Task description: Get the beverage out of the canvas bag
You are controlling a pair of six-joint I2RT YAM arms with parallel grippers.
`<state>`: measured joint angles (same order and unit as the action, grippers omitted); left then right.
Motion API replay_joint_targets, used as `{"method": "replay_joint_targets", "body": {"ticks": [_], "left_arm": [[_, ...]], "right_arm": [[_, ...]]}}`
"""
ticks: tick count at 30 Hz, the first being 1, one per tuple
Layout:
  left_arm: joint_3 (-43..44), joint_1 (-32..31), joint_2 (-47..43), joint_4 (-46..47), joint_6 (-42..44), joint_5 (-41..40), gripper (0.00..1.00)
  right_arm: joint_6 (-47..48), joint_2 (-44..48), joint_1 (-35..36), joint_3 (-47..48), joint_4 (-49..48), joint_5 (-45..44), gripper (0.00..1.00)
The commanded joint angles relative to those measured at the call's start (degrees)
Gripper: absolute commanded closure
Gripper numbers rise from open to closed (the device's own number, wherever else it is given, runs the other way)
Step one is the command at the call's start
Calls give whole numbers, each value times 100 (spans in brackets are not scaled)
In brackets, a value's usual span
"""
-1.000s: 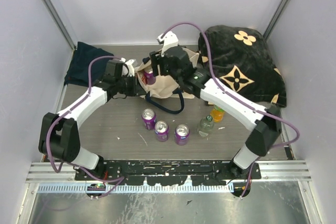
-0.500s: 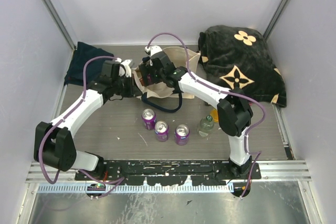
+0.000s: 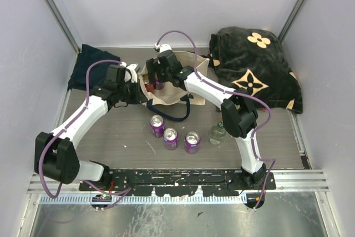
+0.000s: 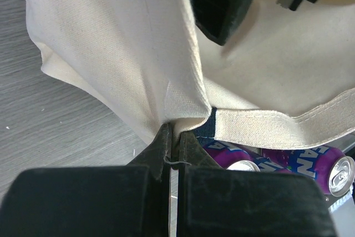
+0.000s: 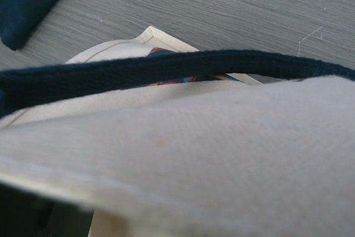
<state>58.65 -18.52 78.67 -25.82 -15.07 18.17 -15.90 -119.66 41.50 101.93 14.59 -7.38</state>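
The cream canvas bag (image 3: 176, 88) with navy handles stands on the table, mouth up. My left gripper (image 3: 137, 89) is shut on a fold of the bag's rim (image 4: 176, 116) and holds the mouth open. My right gripper (image 3: 155, 77) reaches into the mouth from above. In the left wrist view its two dark fingers (image 4: 223, 5) stand apart over the bag's lining with nothing between them. Cream canvas (image 5: 211, 154) and a navy handle (image 5: 138, 70) fill the right wrist view and hide its fingers. Purple cans (image 4: 288, 162) show under the bag's hem.
Three purple cans (image 3: 171, 137) and a clear bottle (image 3: 217, 132) stand on the table in front of the bag. A black bag with tan flowers (image 3: 255, 65) lies at the back right. A navy cloth (image 3: 89, 67) lies at the back left.
My right arm has folded in, bringing its gripper from above the bag down into the bag's mouth. My left gripper keeps its hold on the rim.
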Motion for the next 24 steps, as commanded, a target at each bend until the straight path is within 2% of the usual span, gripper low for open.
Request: {"method": "replay_joint_targets", "body": {"ticks": [1,24], "left_arm": [[2,43,72,-609,72,-403,100],[7,43,257,-356,44,-160,99]], "right_arm": [[-378,-210,-108,548,-28,-150,5],[-695,-1384,-255,1620,649,-454,14]]}}
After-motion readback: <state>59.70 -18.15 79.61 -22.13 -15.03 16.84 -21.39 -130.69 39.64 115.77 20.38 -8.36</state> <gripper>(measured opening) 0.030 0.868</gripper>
